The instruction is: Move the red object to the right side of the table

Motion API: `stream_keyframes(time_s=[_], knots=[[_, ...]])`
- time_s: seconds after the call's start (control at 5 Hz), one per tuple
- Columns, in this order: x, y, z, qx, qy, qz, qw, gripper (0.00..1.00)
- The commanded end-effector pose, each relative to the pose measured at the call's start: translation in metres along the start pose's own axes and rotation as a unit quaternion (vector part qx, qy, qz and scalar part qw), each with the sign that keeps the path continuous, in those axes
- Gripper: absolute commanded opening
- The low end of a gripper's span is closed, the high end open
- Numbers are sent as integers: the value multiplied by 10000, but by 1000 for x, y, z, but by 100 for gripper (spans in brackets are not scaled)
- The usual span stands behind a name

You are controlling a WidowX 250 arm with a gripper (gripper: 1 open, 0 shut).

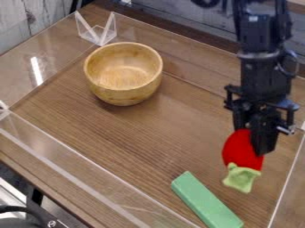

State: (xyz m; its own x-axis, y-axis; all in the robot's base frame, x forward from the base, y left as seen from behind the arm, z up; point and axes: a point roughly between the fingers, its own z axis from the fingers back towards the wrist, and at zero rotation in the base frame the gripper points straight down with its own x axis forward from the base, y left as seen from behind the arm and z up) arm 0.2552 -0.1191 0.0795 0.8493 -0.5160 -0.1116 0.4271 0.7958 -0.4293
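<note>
Clamped from above, the gripper (255, 135) grasps the red object (242, 150) by its upper end, so the toy hangs with its pale green leafy tip pointing down, low over the table (143, 134). It hangs near the right-hand clear wall (293, 191) and just beside the far end of the green block (205, 201), well apart from the wooden bowl (123, 72) at the back left. Holding it by the top likely keeps the fingers off the wood at set-down. Bare wood lies beneath and toward the bowl, but room is tight to the right, where the wall stands close, and toward the front, where the block lies.
</note>
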Motion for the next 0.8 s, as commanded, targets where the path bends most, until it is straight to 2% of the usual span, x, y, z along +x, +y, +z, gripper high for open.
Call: stream_keyframes(time_s=[0.0,0.6], knots=[[2,7,11,109,-171,-60,9998,0],[-4,24,7,195,-181,44,9996,0]])
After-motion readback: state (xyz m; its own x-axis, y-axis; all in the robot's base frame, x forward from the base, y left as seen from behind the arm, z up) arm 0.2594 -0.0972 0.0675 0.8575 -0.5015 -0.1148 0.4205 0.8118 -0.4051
